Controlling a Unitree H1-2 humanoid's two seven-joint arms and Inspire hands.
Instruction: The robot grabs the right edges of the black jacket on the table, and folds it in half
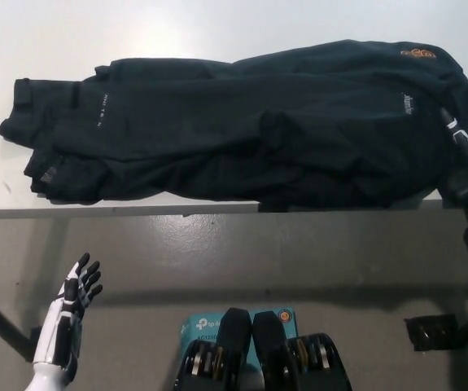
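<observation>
Head view: one black jacket (pixel 250 122), soft, rumpled, on white table (pixel 217 28); right hand (pixel 466 155) touching its edge, grasp unclear; left hand (pixel 69 318) open, empty.

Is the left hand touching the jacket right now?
No. The white left hand hangs open below the table edge, well apart from the black jacket lying on top.

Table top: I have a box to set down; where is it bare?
Bare strips of table lie beyond the black jacket and left of its sleeves. The near edge and right end, where the right hand reaches, are crowded.
</observation>
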